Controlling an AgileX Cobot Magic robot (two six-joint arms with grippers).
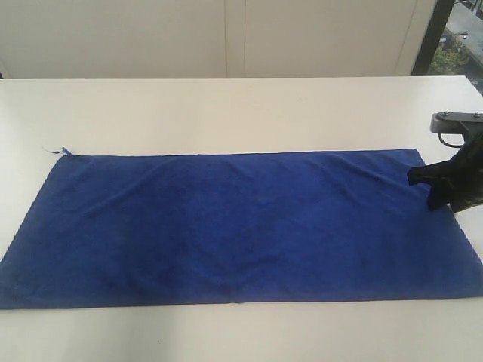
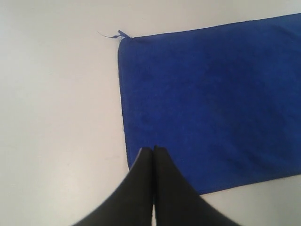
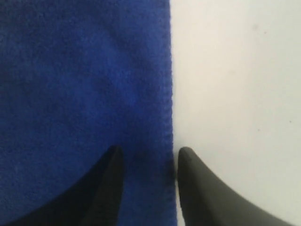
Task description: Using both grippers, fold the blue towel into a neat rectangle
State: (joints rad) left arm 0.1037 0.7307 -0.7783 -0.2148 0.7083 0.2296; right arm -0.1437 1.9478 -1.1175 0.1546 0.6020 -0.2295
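Though unseen from the exterior, left jaws closed high above blue towel; right jaws parted astride edge

Soft, even light washes the white table close to glare in the exterior view, with daylight showing at a window in the upper right of the frame. The blue towel darkens toward its middle. The 2 wrist views are soft, and the near black fingers blur.

fuzzy cloth blue towel — smooth matt table
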